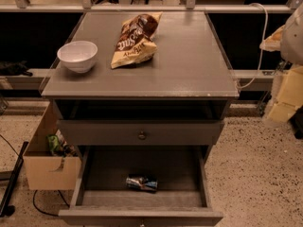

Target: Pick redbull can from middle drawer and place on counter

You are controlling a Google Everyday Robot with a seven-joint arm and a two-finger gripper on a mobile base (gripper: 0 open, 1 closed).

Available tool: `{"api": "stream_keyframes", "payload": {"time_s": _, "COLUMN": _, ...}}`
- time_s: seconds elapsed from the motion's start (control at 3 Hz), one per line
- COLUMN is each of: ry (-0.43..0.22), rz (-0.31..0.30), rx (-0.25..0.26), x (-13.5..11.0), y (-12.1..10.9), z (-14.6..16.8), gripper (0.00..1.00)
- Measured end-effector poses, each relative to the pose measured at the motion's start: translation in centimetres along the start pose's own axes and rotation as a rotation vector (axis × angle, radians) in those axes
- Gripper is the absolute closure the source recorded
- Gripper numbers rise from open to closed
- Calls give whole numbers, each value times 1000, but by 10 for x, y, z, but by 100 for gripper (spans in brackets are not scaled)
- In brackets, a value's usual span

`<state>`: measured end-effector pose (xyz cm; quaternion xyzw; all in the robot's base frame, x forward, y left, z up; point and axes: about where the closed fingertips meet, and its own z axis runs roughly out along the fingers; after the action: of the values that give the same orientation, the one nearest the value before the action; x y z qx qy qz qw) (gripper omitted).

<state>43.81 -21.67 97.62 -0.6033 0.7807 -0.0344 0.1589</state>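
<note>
The redbull can lies on its side on the grey floor of the open middle drawer, near the middle and slightly towards the front. The counter is the flat grey top of the cabinet. My gripper shows only as a pale blurred shape at the right edge, level with the counter, far from the can and to the right of the cabinet. It holds nothing that I can see.
A white bowl stands at the counter's front left. A yellow-brown chip bag lies at its middle back. The upper drawer with a round knob is closed. A cardboard box stands on the floor at the left.
</note>
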Motion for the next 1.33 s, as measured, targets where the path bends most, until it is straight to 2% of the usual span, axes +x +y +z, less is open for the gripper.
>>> {"api": "stream_keyframes", "payload": {"time_s": 0.67, "ry": -17, "rz": -4, "rx": 19, "x": 1, "y": 2, "z": -2, "gripper": 0}}
{"api": "stream_keyframes", "payload": {"time_s": 1.0, "ry": -150, "rz": 20, "rx": -3, "x": 3, "y": 32, "z": 20, "gripper": 0}}
{"api": "stream_keyframes", "payload": {"time_s": 1.33, "ry": -264, "rz": 31, "rx": -66, "x": -8, "y": 66, "z": 56, "gripper": 0}}
